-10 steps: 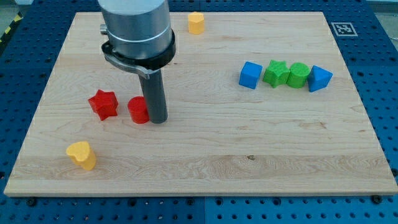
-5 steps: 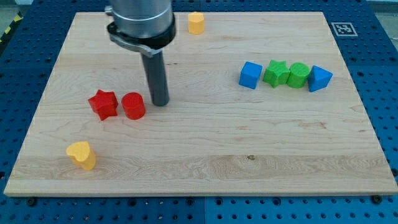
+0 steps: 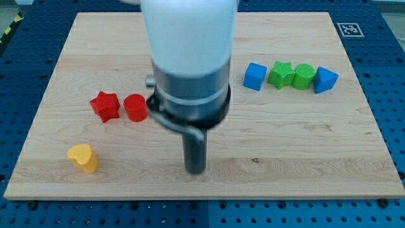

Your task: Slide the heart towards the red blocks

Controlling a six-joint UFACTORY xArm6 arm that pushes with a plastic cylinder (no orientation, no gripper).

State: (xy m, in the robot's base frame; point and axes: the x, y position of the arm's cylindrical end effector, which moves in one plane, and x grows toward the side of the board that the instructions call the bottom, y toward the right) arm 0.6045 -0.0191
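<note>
A yellow heart (image 3: 83,158) lies near the board's bottom left corner. A red star (image 3: 105,106) and a red cylinder (image 3: 135,107) sit side by side above it, touching or nearly so. My tip (image 3: 195,170) rests on the board well to the right of the heart, below and right of the red cylinder, and touches no block. The arm's grey body hides the board's upper middle.
A row stands at the view's right: blue cube (image 3: 254,76), green star (image 3: 280,74), green cylinder (image 3: 303,76), blue block (image 3: 324,80). The wooden board (image 3: 304,152) has a marker tag at its top right corner (image 3: 348,29).
My tip has moved from just right of the red cylinder down and to the right, towards the view's bottom. The arm now covers the yellow block at the top. Only the red cylinder moved, slightly towards the red star.
</note>
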